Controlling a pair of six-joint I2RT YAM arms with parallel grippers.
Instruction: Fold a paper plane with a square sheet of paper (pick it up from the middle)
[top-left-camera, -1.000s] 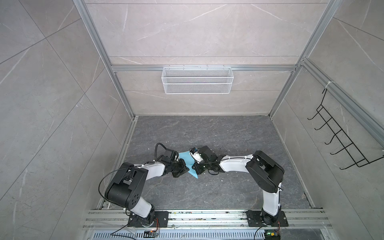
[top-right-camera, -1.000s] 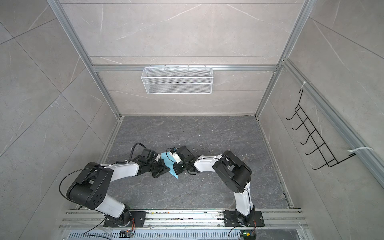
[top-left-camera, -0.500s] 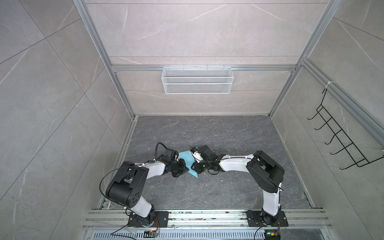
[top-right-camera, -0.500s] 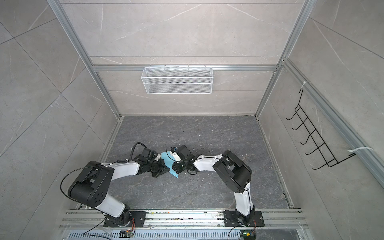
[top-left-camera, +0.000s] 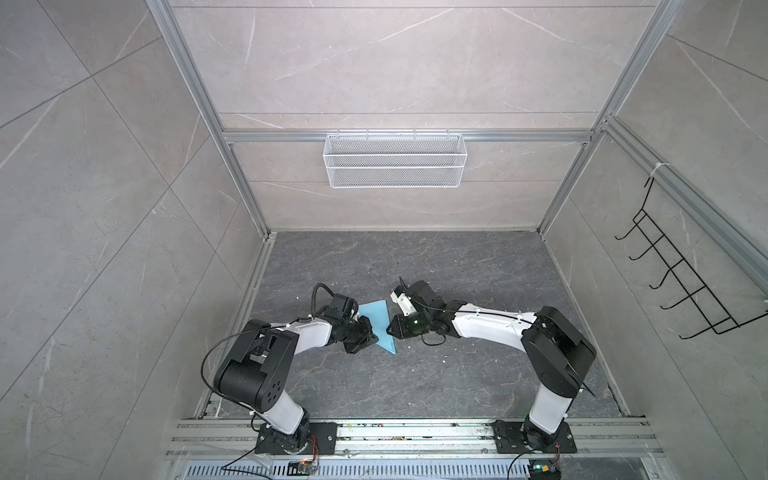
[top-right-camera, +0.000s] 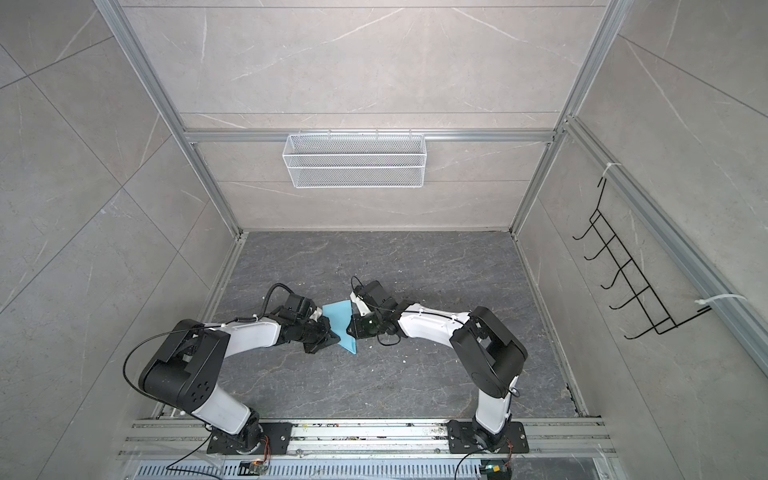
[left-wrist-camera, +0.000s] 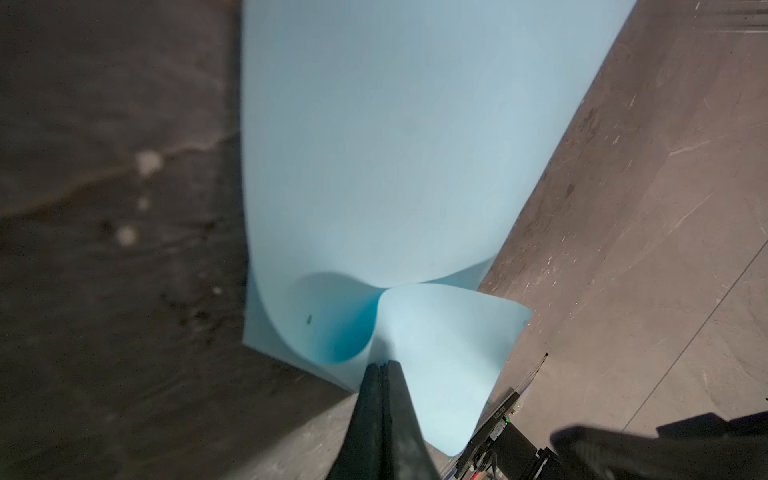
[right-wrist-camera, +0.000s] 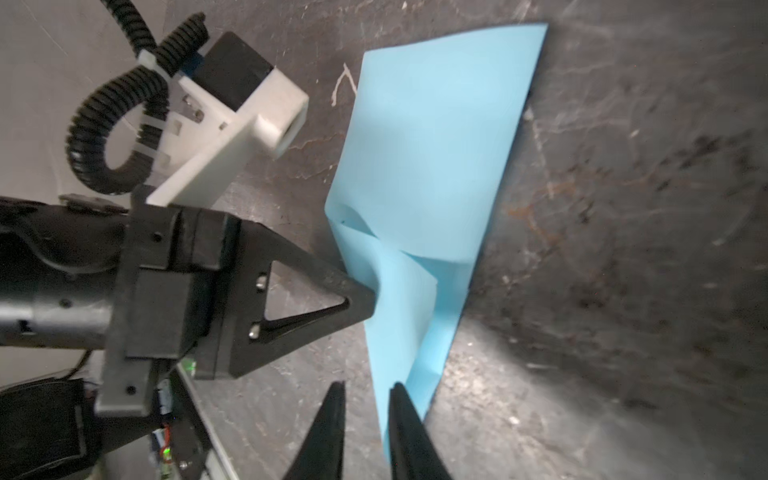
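The square sheet of paper (top-left-camera: 380, 322) (top-right-camera: 343, 322) is light blue and lies partly folded on the dark floor, tapering to a point toward the front. One flap curls up off it (left-wrist-camera: 449, 345). My left gripper (top-left-camera: 372, 334) (top-right-camera: 334, 334) (left-wrist-camera: 383, 365) is shut on that raised flap, and in the right wrist view its tip (right-wrist-camera: 365, 299) presses into the fold. My right gripper (top-left-camera: 390, 330) (top-right-camera: 350, 330) (right-wrist-camera: 368, 386) sits at the sheet's right edge, jaws slightly open, one finger over the paper's (right-wrist-camera: 436, 145) narrow end and nothing clamped. A paper plane is not in view.
A white wire basket (top-left-camera: 395, 166) hangs on the back wall and a black hook rack (top-left-camera: 681, 291) on the right wall. An aluminium rail (top-left-camera: 415, 432) carrying both arm bases runs along the front. Small white specks dot the floor.
The right gripper's jaws have parted from shut and let go of the paper's edge. The left gripper stays shut on the flap, and the left arm and sheet have barely moved, but the right arm has shifted to the right.
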